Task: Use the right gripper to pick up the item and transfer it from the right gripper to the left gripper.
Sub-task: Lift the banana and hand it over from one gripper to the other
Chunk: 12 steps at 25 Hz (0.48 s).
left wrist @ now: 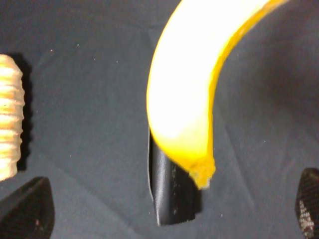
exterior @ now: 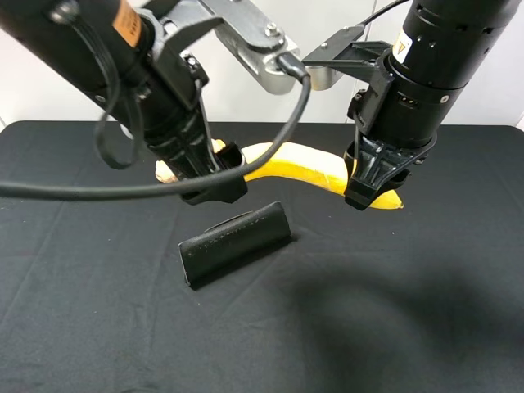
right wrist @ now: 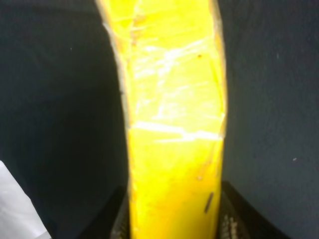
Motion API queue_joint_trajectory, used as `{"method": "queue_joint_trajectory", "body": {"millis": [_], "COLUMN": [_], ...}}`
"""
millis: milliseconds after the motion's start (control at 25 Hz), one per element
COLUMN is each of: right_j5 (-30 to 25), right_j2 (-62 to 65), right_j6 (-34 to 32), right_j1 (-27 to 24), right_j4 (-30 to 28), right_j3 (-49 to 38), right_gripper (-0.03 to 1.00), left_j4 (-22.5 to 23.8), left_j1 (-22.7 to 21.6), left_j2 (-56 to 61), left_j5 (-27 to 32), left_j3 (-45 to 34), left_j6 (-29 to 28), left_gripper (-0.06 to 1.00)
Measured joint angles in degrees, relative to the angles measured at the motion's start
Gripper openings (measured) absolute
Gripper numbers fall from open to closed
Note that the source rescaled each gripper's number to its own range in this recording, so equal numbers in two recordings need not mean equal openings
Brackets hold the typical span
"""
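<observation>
Partly, banana [exterior: 299,167] behind left arm [exterior: 160,123].

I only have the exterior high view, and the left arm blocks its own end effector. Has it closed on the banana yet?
Observer: No. In the left wrist view the left end effector is open, its fingers far apart, and the banana touches neither.
Reviewer: Is the right one holding it?
Observer: Yes. The right wrist view shows the right end effector shut, with one finger against each side of the banana.
Reviewer: What is the tan thing behind the left arm?
Observer: A ridged bread-like item, lying apart from the banana.
</observation>
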<state>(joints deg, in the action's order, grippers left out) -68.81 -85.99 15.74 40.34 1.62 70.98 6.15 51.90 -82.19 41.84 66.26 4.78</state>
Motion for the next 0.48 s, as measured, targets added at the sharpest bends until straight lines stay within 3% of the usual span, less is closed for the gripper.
{"method": "queue_joint_trajectory", "body": {"millis": [480], "right_j5": [1.0], "right_j2": [0.0], "right_j6": [0.0], "right_j1": [0.0], "right_j4": [1.5], "right_j3": [0.0], "right_gripper": [0.00], "left_j4": [-0.4], "left_j1": [0.0], "left_j2": [-4.9], "left_j5": [-5.0], "left_j3": [0.0], "left_j6": [0.4], "left_gripper": [0.95]}}
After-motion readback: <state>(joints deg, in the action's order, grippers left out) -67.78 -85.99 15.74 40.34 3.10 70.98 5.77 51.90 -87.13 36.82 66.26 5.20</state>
